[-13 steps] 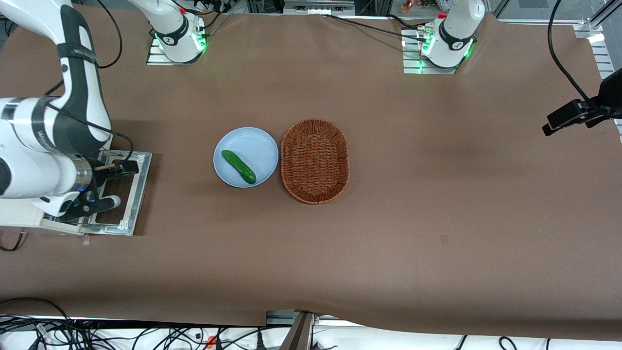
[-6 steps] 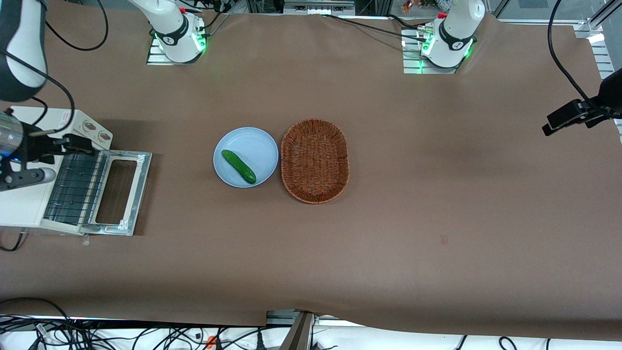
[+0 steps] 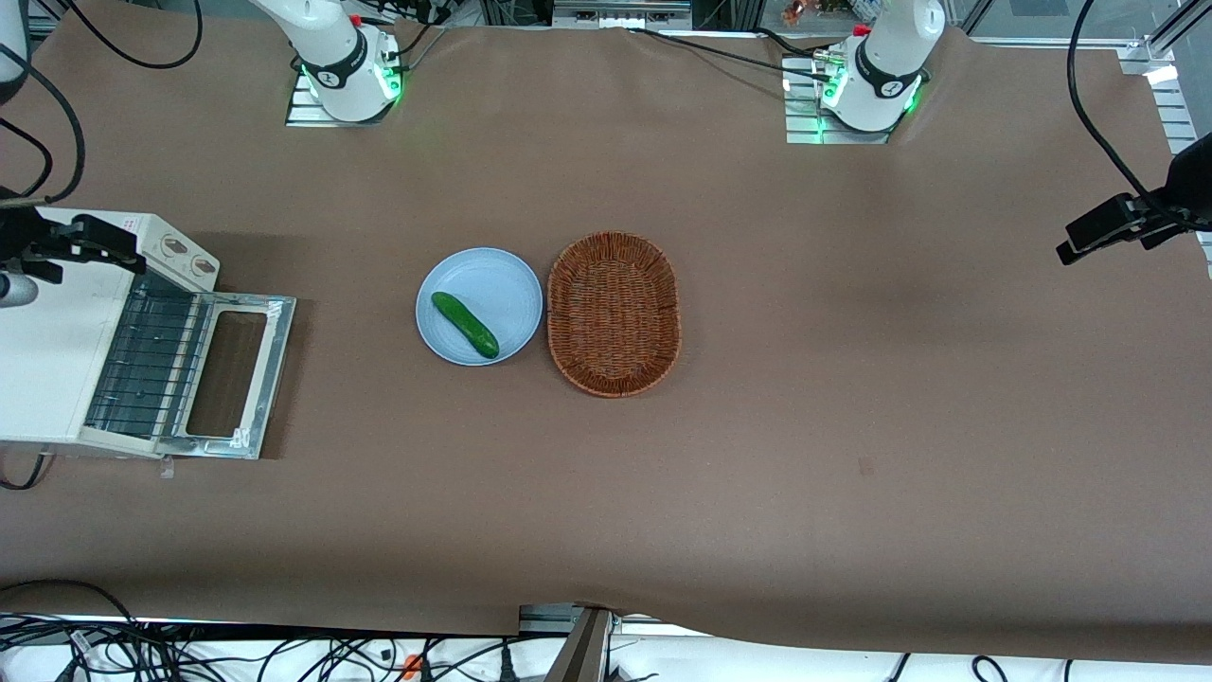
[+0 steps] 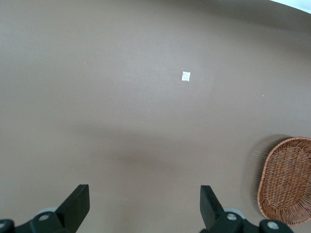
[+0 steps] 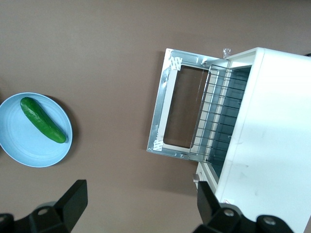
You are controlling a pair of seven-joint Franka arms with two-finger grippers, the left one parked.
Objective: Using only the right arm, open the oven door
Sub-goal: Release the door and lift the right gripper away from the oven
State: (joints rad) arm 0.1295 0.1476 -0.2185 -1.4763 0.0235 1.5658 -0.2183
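The small white toaster oven stands at the working arm's end of the table. Its oven door is swung fully down and lies flat on the table in front of the oven, with the wire rack showing inside. In the right wrist view the door and the oven lie well below the camera. My right gripper hangs high above the oven's top, at the edge of the front view. In the right wrist view the gripper is open and empty, touching nothing.
A light blue plate with a green cucumber on it sits mid-table, also seen in the right wrist view. A brown wicker basket lies beside the plate, toward the parked arm's end. Brown paper covers the table.
My right arm has risen from just above the lowered door and drawn back over the oven toward the table's end. The door has stayed flat and open.
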